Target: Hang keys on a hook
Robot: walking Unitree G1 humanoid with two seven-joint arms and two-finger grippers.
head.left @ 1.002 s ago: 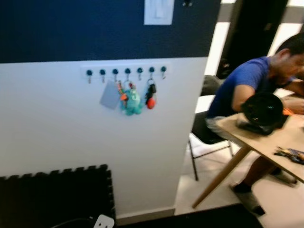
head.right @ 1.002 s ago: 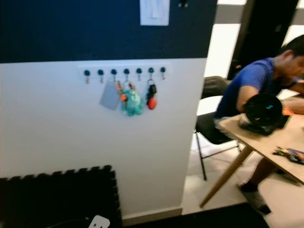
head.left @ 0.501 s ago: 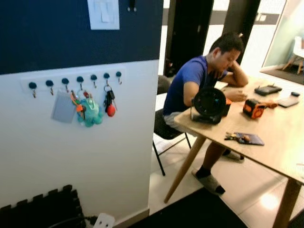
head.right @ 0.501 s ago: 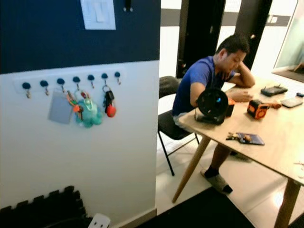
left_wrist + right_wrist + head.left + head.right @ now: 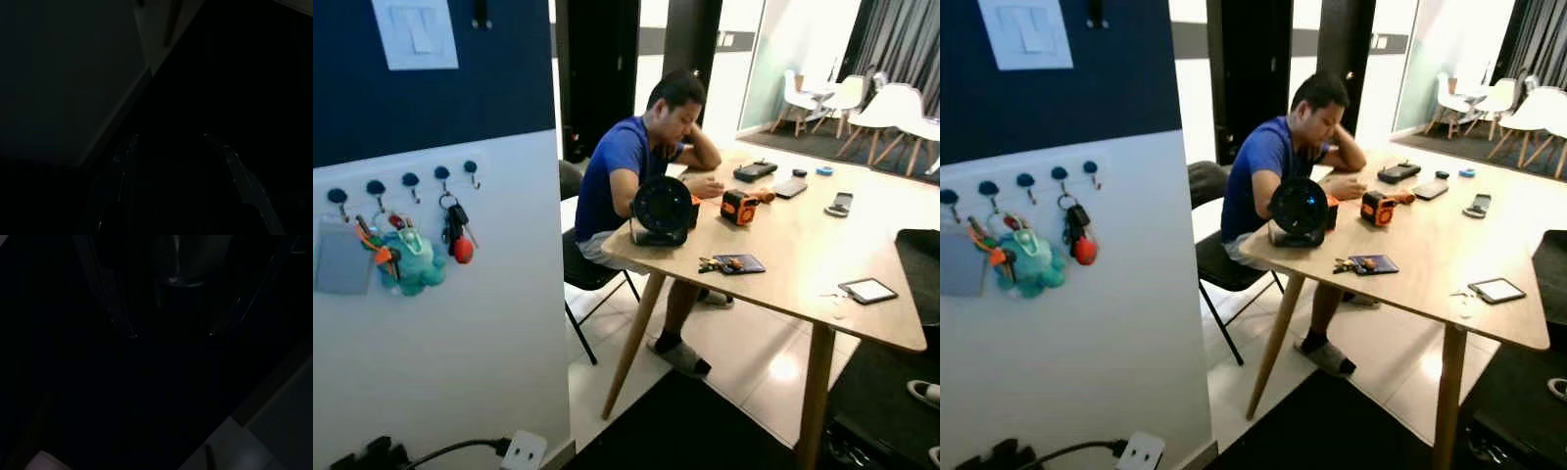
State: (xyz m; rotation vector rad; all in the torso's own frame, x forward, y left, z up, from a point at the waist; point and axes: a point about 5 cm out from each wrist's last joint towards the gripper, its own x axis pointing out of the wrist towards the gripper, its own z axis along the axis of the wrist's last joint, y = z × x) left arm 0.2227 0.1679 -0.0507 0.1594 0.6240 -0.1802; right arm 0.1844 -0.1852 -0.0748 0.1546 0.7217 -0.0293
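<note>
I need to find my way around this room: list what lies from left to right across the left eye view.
Grey card → teal plush toy → black keys with red fob → person in blue shirt → black fan → orange tape measure → tablet.

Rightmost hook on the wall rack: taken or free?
Free. The rightmost hook hangs bare; the black keys with a red fob hang from the next hook over.

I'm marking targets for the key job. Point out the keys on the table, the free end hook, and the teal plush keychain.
keys [image 5: 710, 264]: left eye view, bunch's middle.
end hook [image 5: 470, 168]: left eye view, dark knob.
teal plush keychain [image 5: 413, 264]: left eye view, plush body.
</note>
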